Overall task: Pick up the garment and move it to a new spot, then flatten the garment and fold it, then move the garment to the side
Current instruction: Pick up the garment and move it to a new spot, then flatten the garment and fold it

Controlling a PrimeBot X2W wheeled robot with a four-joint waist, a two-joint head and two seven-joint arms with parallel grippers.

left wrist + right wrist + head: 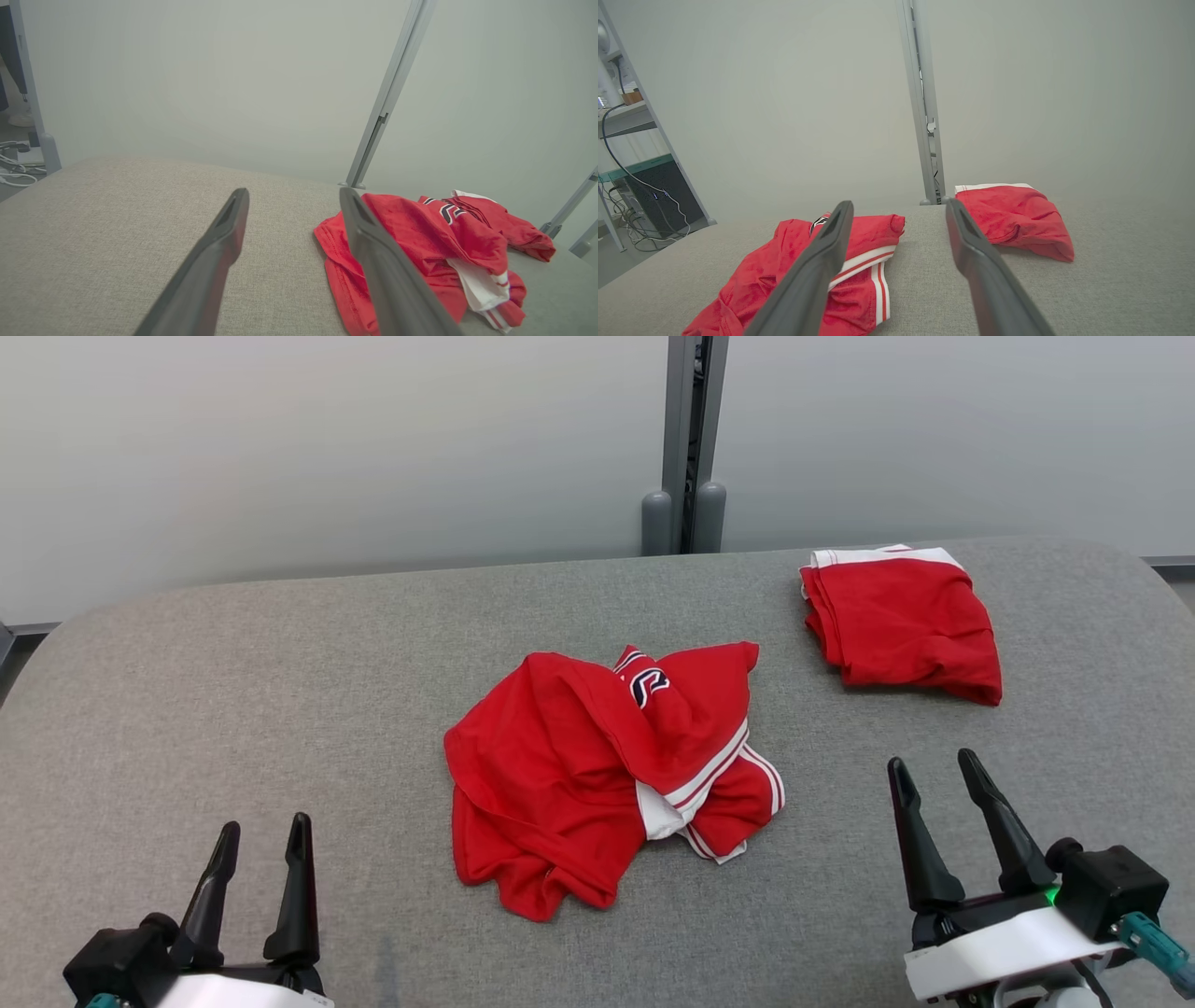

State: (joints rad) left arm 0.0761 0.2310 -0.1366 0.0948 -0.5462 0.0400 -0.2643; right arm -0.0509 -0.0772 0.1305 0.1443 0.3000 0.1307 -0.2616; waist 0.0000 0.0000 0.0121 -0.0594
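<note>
A crumpled red garment [597,775] with white stripes and a dark emblem lies bunched in the middle of the grey table [280,709]. It also appears at the right of the left wrist view as the garment [420,242], and at the lower left of the right wrist view as the garment [859,275]. My left gripper [261,845] hovers open at the lower left, well clear of the cloth. My right gripper [934,779] stands open at the lower right, apart from the cloth. Nothing is between either pair of fingers.
A second red garment [901,621], folded with a white edge, rests at the table's back right, also seen as the folded garment [1017,219]. A grey partition post [686,439] rises behind the table. Shelving and cables [630,186] stand off to the left.
</note>
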